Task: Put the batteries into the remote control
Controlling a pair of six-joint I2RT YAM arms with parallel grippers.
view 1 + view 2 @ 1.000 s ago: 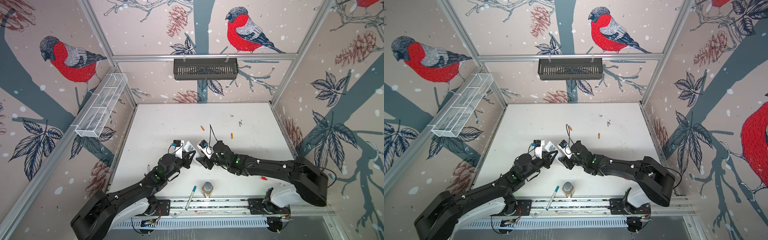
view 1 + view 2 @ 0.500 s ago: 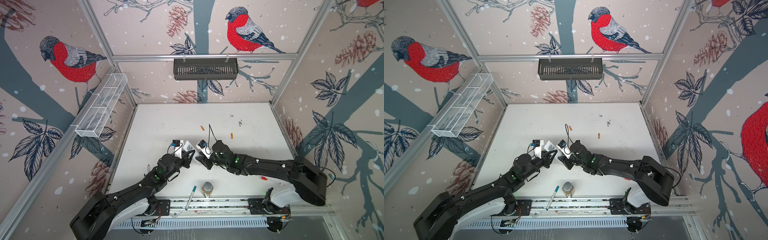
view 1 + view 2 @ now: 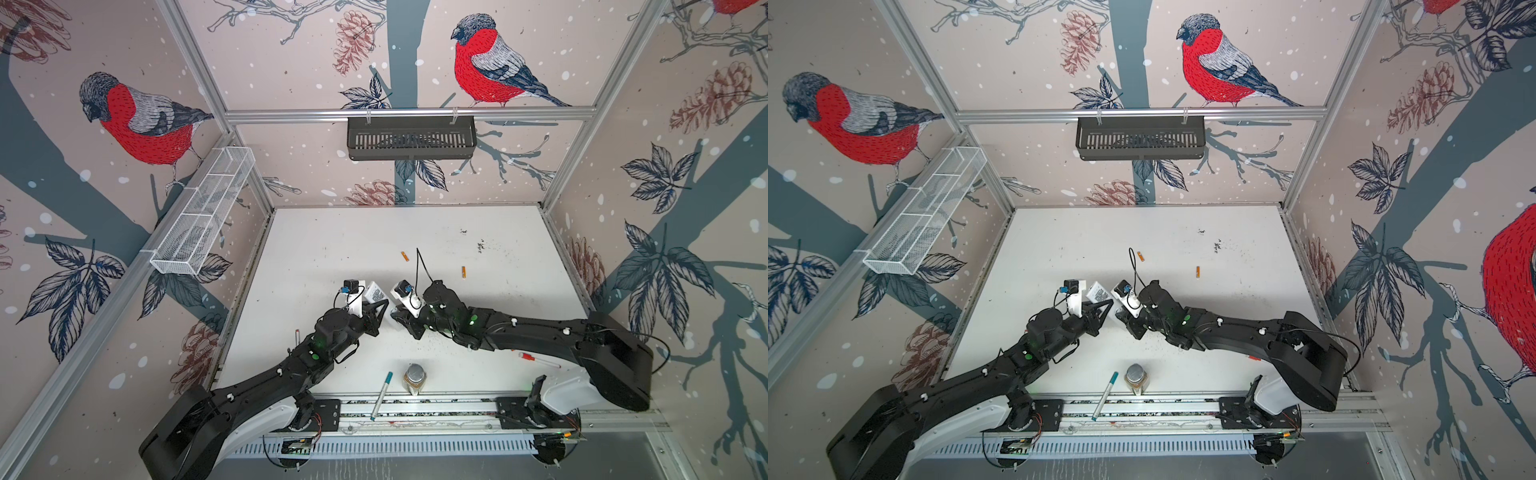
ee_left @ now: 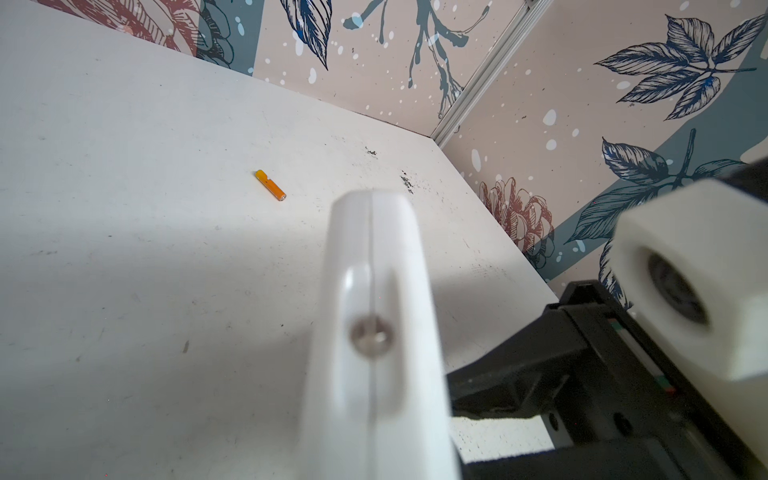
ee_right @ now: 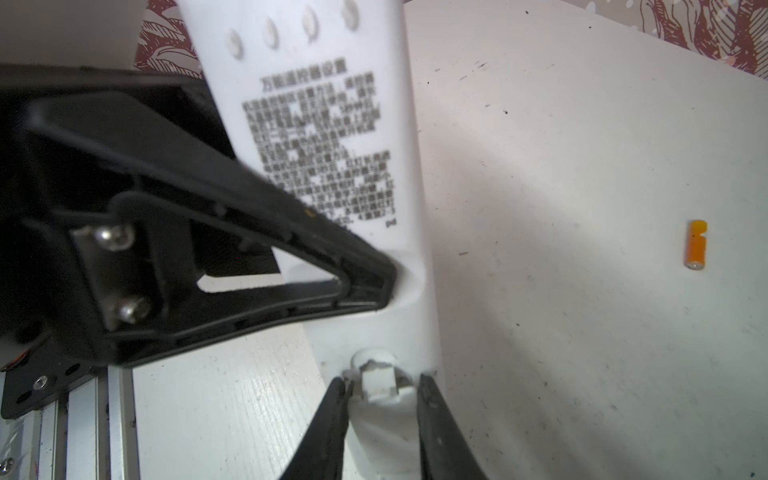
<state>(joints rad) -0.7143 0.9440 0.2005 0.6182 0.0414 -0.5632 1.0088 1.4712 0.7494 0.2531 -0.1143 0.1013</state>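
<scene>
My left gripper (image 3: 380, 311): clamped tight on the remote control (image 5: 328, 137), holding it above the table (image 3: 332, 249) near centre, printed label showing. My right gripper (image 5: 380, 390): jaws narrowed onto the remote control's end, a finger against each side. The batteries (image 3: 404, 256) lie loose on the table, one at 1 o'clock of the remote control, the second battery (image 3: 464, 272) near 3 o'clock.

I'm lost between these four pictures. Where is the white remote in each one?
In a top view: remote just below the picture's centre, label up.
In a top view: remote below and left of centre.
Left wrist: remote is the blurred white bar, lower middle.
Right wrist: remote runs top to bottom, printed label facing the camera.
Shared landmark: an orange battery lying nearby; which of the two the wrist views show, I cannot tell.
</scene>
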